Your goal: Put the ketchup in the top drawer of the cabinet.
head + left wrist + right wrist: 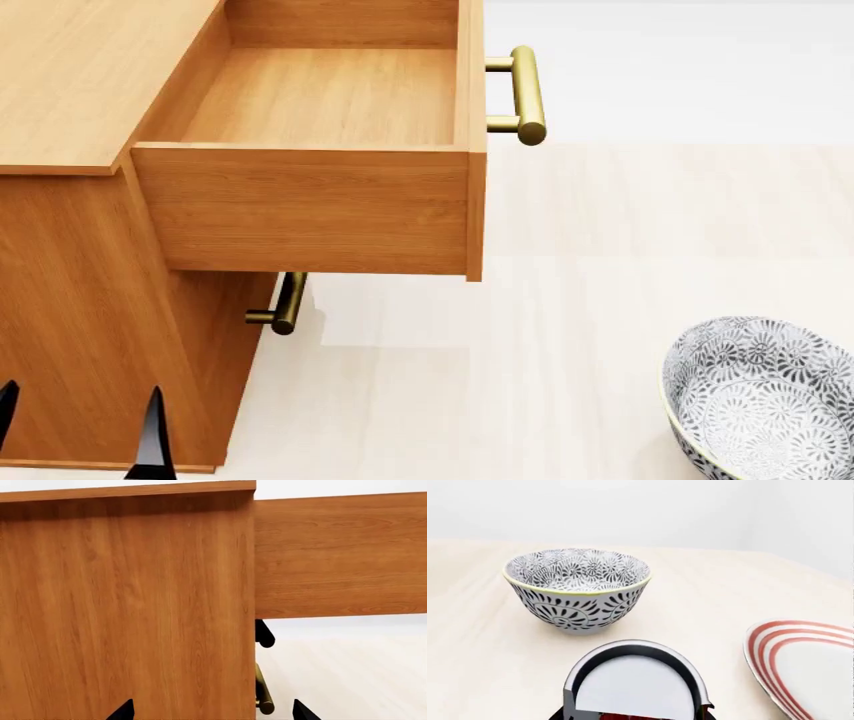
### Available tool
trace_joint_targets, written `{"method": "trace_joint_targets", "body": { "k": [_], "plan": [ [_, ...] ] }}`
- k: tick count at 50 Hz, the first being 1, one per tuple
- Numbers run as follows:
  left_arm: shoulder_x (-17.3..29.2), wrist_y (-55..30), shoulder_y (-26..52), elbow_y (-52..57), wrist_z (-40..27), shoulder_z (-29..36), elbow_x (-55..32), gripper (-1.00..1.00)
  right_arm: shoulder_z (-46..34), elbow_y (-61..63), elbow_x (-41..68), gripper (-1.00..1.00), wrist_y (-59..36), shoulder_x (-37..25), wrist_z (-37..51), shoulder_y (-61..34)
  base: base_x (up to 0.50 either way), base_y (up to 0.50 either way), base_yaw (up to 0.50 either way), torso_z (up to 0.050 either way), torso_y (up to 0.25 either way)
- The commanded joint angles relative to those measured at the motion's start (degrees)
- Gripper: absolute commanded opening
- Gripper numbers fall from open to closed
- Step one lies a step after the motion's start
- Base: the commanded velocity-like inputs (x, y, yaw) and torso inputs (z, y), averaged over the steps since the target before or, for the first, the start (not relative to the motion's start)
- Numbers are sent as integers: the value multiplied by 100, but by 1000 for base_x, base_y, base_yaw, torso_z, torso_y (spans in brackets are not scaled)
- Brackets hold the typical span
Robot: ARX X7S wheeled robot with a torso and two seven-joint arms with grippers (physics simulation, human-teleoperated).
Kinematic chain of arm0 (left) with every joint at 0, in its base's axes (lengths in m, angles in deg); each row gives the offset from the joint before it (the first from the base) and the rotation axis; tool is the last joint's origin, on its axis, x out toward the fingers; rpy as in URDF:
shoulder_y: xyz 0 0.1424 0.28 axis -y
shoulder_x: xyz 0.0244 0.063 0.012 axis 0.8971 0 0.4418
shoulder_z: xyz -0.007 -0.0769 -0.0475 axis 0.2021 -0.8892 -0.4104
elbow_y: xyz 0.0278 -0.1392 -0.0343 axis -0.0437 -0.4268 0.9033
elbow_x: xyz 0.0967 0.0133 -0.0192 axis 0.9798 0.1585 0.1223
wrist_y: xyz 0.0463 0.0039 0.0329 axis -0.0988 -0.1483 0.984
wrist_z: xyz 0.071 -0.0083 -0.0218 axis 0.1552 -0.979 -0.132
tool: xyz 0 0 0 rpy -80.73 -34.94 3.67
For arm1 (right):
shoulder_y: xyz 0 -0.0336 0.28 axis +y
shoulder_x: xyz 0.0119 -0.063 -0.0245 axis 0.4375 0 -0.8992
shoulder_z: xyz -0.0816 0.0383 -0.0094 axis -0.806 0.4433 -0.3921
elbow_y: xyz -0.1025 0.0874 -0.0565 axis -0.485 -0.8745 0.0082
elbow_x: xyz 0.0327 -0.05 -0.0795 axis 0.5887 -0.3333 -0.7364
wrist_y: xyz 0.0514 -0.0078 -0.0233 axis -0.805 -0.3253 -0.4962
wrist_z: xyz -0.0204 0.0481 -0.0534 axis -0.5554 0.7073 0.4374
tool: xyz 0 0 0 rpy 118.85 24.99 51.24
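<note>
The cabinet [80, 300] stands at the left, and its side fills the left wrist view [127, 610]. The top drawer [307, 210] is pulled out and empty, with its brass handle [527, 95] at the right; it also shows in the left wrist view [340, 555]. My left gripper [78, 425] is open and empty close beside the cabinet's side, with its fingertips [123, 711] spread wide. In the right wrist view, my right gripper [634, 716] is shut on the ketchup [630, 685], whose silver top and a strip of red label show. The right gripper is out of the head view.
A black-and-white patterned bowl [767, 400] stands on the pale table at the right, just beyond the ketchup in the right wrist view [579, 590]. A white plate with red rings [807, 665] lies beside it. The lower drawer's brass handle [283, 303] sticks out under the open drawer.
</note>
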Motion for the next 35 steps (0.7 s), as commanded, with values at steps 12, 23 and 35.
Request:
{"method": "trace_joint_targets", "body": {
  "k": [12, 23, 35],
  "plan": [
    [17, 20, 30, -100, -27, 47, -40, 100, 39, 36, -87, -100, -91, 12, 192, -58, 0, 0, 0, 0, 0],
    [43, 31, 28, -93, -35, 43, -84, 100, 289, 1654, 497, -100, -1315, -334, 838, 84, 0, 0, 0, 0, 0],
    [76, 12, 16, -53, -40, 33, -158, 100, 631, 3179, 1283, -100, -2657, -1004, 1629, -108, 0, 0, 0, 0, 0]
  ]
}}
